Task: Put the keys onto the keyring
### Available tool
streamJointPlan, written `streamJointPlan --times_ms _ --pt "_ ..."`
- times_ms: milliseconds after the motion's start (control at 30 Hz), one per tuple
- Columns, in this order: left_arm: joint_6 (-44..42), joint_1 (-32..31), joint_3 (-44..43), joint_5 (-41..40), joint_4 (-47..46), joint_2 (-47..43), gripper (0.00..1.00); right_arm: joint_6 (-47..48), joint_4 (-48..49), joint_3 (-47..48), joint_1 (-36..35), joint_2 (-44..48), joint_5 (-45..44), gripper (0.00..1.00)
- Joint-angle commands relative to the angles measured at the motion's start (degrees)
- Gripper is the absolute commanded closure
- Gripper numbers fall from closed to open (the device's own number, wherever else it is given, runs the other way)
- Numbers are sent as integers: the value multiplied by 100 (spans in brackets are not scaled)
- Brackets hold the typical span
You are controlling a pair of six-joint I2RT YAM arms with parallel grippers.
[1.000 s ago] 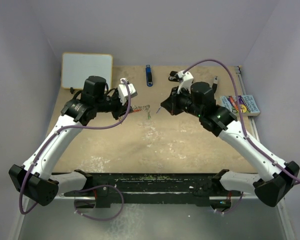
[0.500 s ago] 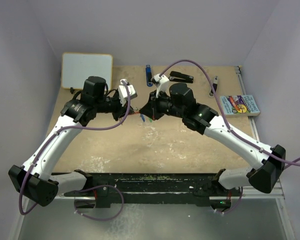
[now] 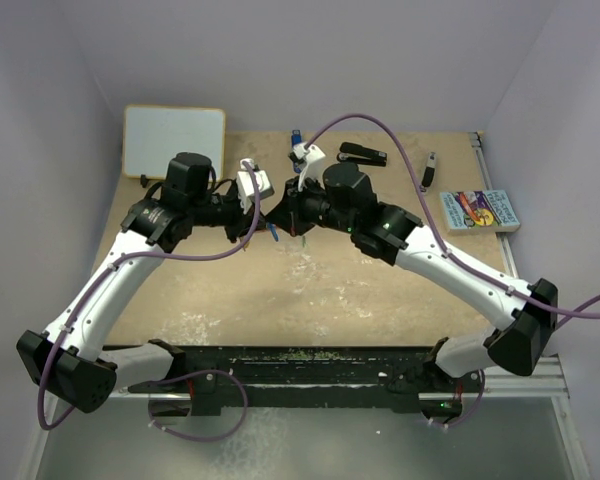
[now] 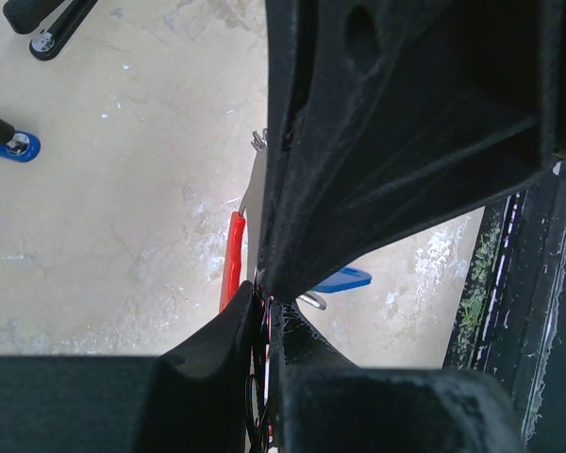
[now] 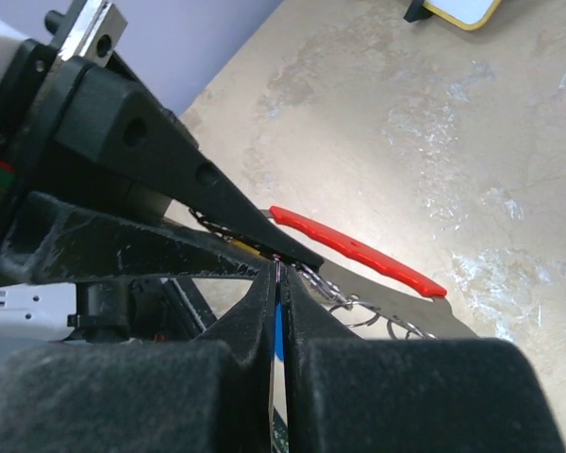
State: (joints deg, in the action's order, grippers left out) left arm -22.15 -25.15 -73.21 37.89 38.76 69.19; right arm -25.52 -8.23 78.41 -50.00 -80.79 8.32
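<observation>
My left gripper (image 3: 264,214) is shut on the keyring and holds it above the table. Its red crescent clip (image 4: 231,266) sticks out past the jaws, and it also shows in the right wrist view (image 5: 358,250) with its silvery chain and rings (image 5: 363,307). My right gripper (image 3: 284,214) meets the left one tip to tip. It is shut on a thin key with a blue tag (image 5: 278,326), and its tips (image 5: 278,274) touch the left gripper's finger (image 5: 170,170). The blue tag (image 4: 344,279) hangs below. A green and an orange key tag show below the grippers.
A whiteboard (image 3: 174,140) lies at the back left. A black stapler (image 3: 364,154) and a blue-and-black stick (image 3: 296,134) lie at the back middle. A small dark object (image 3: 430,168) and a colourful book (image 3: 480,210) lie at the right edge.
My right arm has swung left across the table with the key until its tips meet my left gripper. My left arm has stayed where it was.
</observation>
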Motion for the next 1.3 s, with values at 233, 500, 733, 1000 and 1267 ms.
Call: streamJointPlan --times_ms 233,500,733,1000,1267 --pt "-61 -8 -56 228 -165 -209 96 -15 -206 554 -149 -121 -698 100" --pt "-17 -8 -57 177 -206 -203 96 87 -442 583 -246 -77 -990 100" --pt "52 -8 -94 152 -245 -196 96 118 -539 477 -265 -9 -1206 100" --pt "62 -12 -103 161 -242 -190 96 147 -586 461 -278 50 -1364 100" --pt "101 -8 -105 85 -257 -226 96 67 -650 371 -275 111 -1464 100"
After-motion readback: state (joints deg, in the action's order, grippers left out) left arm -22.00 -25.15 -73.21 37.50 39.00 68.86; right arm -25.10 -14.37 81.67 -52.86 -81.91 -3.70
